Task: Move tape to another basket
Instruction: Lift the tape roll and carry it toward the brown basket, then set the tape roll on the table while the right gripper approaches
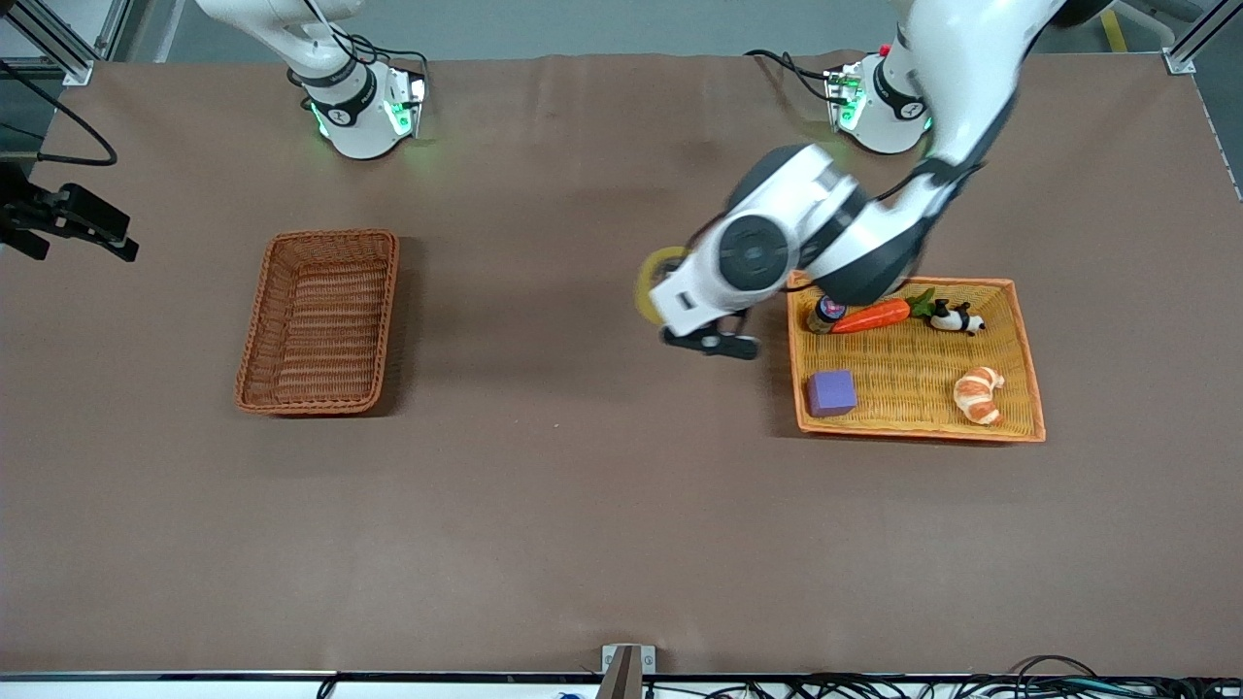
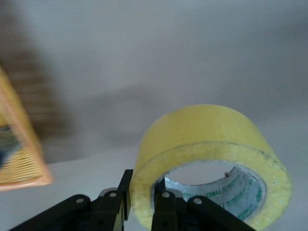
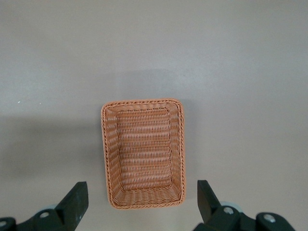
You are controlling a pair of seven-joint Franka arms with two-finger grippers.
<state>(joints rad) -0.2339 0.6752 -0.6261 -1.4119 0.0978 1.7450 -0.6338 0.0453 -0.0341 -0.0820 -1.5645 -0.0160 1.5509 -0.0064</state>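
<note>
The tape (image 2: 211,159) hangs in the air, pinched through its wall by the left gripper (image 2: 142,202): 1 finger sits inside the grey core and 1 against the outer yellow face, so the roll's open hole faces sideways to the fingers. In the front view the tape (image 1: 649,282) shows only as a yellow arc poking out from under the left wrist, over bare table just off the edge of the orange tray (image 1: 1020,427), on the side toward the right arm's end.

The basket (image 1: 319,320) it should go to lies well apart, toward the right arm's end of the table, with nothing inside. Its long axis runs from the robots' bases toward the front camera, so the carry crosses the table's middle and meets the basket across its narrow width.

The right gripper (image 3: 142,207) waits high over that basket (image 3: 143,153), its fingers spread wide and holding nothing; it is the nearer arm, but the tape is in the left one.

The brown table (image 1: 583,505) between tray and basket carries nothing. In the tray stay a carrot (image 1: 871,316), a purple block (image 1: 832,393), a croissant (image 1: 979,393) and a small panda (image 1: 957,318).
</note>
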